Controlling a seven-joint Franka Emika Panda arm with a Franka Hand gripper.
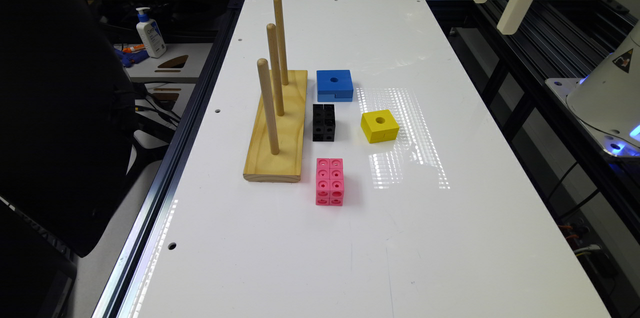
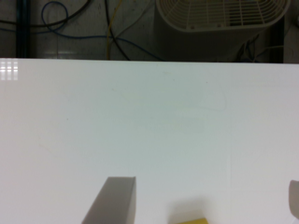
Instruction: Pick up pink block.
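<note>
Jaws wide above bare table (image 2: 149,121)

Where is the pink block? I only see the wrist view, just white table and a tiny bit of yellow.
Observer: The pink block lies flat on the white table, with nothing touching it.
Operator: What's near it?
Observer: A wooden peg board with three upright pegs stands close by, on the exterior view's left of it.
Operator: Is my yellow bit a block?
Observer: Probably. A yellow block with a round hole on top sits farther back than the pink one, on the exterior view's right.
</note>
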